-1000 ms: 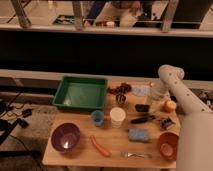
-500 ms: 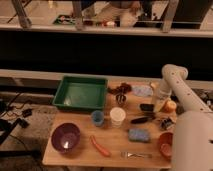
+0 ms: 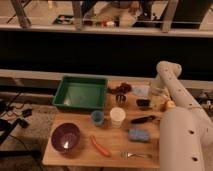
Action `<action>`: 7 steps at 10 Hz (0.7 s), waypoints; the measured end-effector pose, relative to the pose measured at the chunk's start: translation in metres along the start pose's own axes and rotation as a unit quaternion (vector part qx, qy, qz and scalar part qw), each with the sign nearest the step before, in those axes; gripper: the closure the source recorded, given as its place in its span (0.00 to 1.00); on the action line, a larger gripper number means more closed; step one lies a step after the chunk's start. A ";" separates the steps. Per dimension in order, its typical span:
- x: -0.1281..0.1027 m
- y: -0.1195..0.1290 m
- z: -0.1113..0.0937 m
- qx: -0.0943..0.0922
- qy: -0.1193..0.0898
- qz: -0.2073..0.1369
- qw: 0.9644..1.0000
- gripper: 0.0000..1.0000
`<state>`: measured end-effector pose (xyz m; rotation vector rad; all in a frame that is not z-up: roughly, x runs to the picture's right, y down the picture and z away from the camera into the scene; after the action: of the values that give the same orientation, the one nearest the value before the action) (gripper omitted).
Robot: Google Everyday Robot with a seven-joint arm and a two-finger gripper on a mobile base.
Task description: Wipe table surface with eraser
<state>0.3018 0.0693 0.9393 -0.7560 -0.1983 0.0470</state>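
The eraser [image 3: 144,103] is a small flat black block lying on the right part of the light tan wooden table surface [image 3: 80,159]. My white arm rises from the lower right, bends at an elbow [image 3: 167,70] and comes down at the table's right edge. The gripper [image 3: 159,98] hangs just right of the eraser, apart from it as far as I can tell.
A green tray [image 3: 80,93] stands at the back left. Also on the table are a purple bowl [image 3: 65,137], a blue cup [image 3: 97,118], a white cup [image 3: 117,116], a blue sponge [image 3: 138,135], a black-handled tool [image 3: 144,119], an orange stick [image 3: 100,146] and a fork [image 3: 135,155].
The thick lower part of my arm has swung left over the table's right front corner and now hides the reddish bowl there. The eraser has moved a little; the other objects have not moved.
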 end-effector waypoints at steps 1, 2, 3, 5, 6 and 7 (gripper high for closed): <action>-0.005 -0.002 -0.002 0.003 -0.001 -0.004 1.000 1.00; -0.011 -0.001 -0.002 0.007 -0.002 -0.011 1.000 1.00; -0.011 0.004 -0.003 0.011 0.000 -0.014 1.000 1.00; -0.002 0.023 -0.005 0.020 0.013 -0.017 1.000 1.00; 0.003 0.029 -0.006 0.025 0.020 -0.018 0.999 1.00; 0.007 0.033 -0.008 0.033 0.025 -0.020 0.999 1.00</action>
<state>0.3112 0.0887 0.9120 -0.6860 -0.1628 -0.0045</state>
